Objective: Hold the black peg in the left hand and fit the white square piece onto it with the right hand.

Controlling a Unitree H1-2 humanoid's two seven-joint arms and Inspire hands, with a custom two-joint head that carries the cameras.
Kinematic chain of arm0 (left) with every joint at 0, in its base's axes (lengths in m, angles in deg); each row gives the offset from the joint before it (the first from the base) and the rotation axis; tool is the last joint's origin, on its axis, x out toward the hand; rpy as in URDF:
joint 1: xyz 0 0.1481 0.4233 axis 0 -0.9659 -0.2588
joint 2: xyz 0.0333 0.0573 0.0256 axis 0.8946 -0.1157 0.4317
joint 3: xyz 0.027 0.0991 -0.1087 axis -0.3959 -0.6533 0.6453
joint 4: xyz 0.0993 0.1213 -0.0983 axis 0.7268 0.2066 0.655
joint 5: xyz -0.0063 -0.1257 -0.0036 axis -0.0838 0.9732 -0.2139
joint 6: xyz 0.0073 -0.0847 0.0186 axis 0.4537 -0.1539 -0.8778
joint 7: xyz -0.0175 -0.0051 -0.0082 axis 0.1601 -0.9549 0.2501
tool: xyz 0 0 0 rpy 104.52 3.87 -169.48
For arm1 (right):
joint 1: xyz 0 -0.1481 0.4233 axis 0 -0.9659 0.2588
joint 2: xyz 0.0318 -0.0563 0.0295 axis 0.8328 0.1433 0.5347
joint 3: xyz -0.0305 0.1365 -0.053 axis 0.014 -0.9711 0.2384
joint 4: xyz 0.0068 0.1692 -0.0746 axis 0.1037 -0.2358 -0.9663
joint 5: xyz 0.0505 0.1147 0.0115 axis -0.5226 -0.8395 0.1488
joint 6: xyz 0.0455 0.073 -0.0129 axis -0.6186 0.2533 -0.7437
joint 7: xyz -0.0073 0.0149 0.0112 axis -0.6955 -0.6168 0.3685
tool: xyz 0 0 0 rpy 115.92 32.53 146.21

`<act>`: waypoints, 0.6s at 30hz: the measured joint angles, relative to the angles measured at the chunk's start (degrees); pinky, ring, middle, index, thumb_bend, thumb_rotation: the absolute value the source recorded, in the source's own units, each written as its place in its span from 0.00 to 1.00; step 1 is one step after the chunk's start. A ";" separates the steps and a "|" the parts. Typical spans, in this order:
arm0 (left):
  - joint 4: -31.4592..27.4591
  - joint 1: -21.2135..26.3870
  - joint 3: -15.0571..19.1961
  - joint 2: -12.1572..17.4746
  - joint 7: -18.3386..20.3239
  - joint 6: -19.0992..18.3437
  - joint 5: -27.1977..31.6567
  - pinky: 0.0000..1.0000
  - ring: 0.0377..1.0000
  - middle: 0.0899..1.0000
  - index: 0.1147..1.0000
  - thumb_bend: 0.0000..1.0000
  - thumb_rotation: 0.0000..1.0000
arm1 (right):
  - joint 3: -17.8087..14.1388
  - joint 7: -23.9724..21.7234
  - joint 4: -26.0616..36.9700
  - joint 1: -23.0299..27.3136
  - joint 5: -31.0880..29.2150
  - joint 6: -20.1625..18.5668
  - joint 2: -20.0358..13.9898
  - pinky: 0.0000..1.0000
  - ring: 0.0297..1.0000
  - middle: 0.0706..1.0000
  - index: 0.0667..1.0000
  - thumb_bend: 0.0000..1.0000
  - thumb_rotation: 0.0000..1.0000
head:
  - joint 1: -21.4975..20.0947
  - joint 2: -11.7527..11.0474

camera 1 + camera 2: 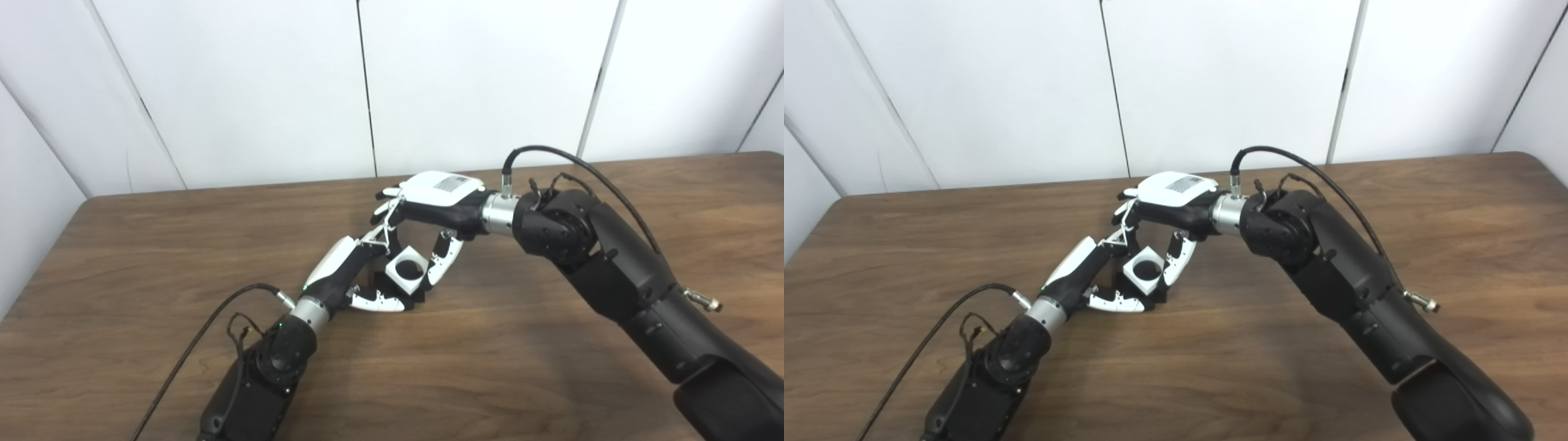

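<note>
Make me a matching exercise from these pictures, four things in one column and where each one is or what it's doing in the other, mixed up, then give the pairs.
Things:
1. left hand
2. right hand
3. white square piece
4. black peg

Descriptions:
A. has a round hole facing up
B. reaches in from above, fingers curled down around the white piece
C. mostly hidden, dark part showing under the white piece
D. low over the table, gripping the dark part from the left

Pairs: 1-D, 2-B, 3-A, 4-C
</note>
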 measured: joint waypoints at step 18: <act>-0.15 -0.04 -0.11 -0.06 -0.15 -0.13 -0.19 1.00 1.00 0.99 0.43 0.52 0.08 | 0.21 2.82 -3.50 -0.69 0.21 -0.17 1.75 1.00 0.99 0.85 0.44 0.52 0.14 | 0.88 0.26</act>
